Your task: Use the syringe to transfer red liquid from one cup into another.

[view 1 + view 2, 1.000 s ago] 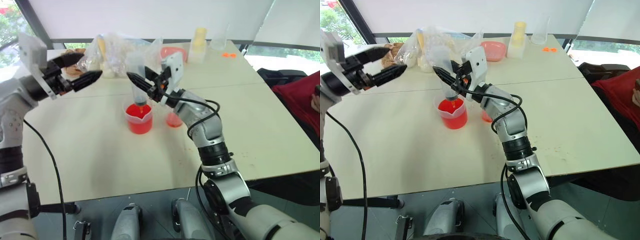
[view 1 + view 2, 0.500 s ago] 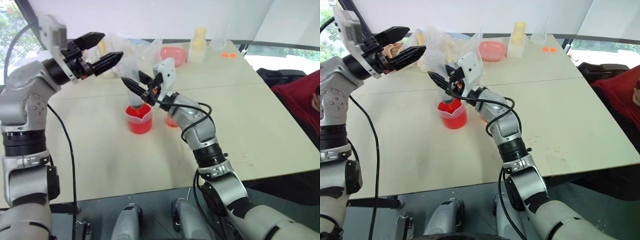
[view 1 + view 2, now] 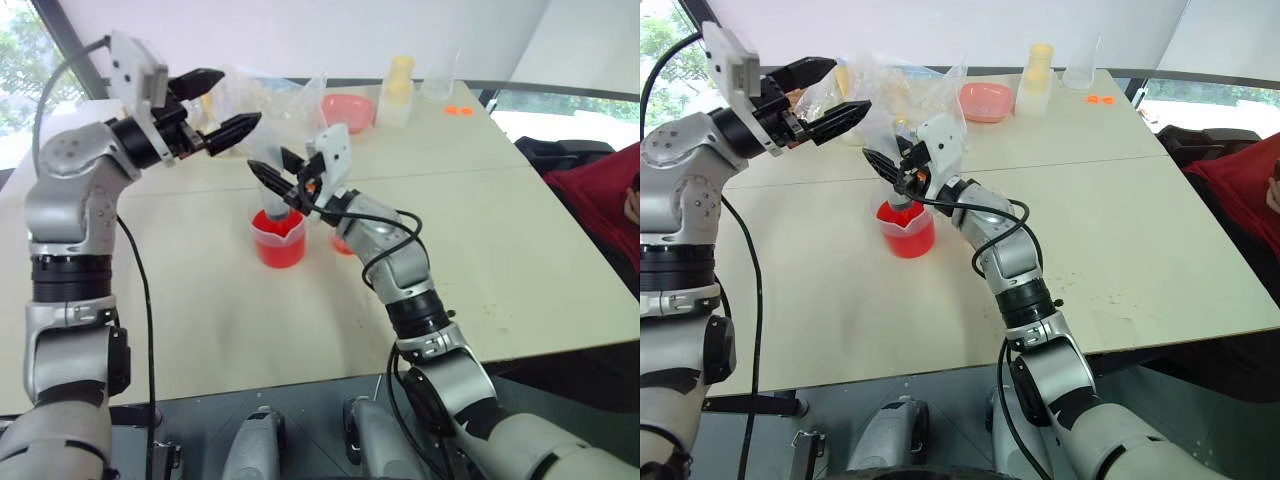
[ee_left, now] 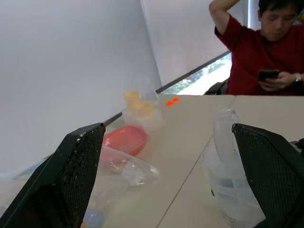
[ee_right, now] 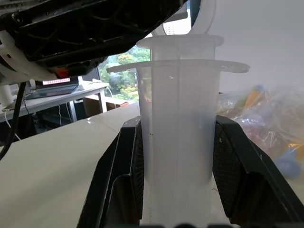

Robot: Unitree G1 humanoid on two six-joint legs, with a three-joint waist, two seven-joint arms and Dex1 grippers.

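**A:** Right now, where's the syringe [image 3: 268,178]?

**B:** My right gripper [image 3: 285,183] is clamped on its clear ribbed barrel, upright, tip in the wide spouted beaker [image 3: 278,238] of vivid red liquid [image 3: 279,249].

**A:** And your other one?

**B:** My left gripper [image 3: 228,105] hangs above, black fingers spread apart. I'd bring them squarely round the flanged plunger top, then pull straight up, slowly. The small paler cup [image 3: 345,242] stands just beside.

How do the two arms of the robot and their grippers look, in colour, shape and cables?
Both arms are built of silver-grey rounded segments joined by black ring-shaped joints. A thin black cable runs loose along each arm. The left gripper and the right gripper each have two black, tapering fingers with a finely textured inner face. A flat white plate is mounted at each wrist.
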